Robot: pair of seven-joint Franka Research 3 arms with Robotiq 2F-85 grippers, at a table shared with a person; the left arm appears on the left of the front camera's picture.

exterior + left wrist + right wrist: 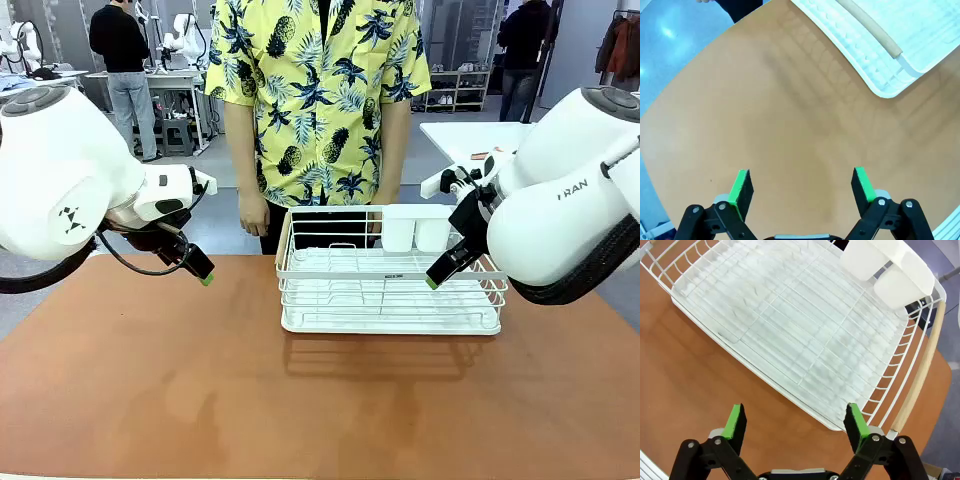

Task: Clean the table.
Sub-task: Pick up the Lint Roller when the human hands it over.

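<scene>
spanning the whole foreground, the terracotta worktop [200, 390] carries a white wire dish rack [390, 322], which stands close to the far edge, a little right of the middle. a white two-cup holder [415, 232] sits inside the rack's far right corner, and a pale wooden handle [920, 375] runs along one short side of the rack. the left tool [802, 182] hovers above the left part of the worktop, toward the far edge. its green-padded fingers [741, 186] are spread wide apart, and between them only the brown surface shows; a corner of the rack lies well ahead of it. the right tool [796, 422] hangs by the rack's right end, just beside its rim, with its jaws likewise wide apart and clamped on nothing. a person [320, 100] in a yellow pineapple-print shirt stands at the far edge behind the rack, with one hand [253, 215] hanging at the side, well apart from both tools.
</scene>
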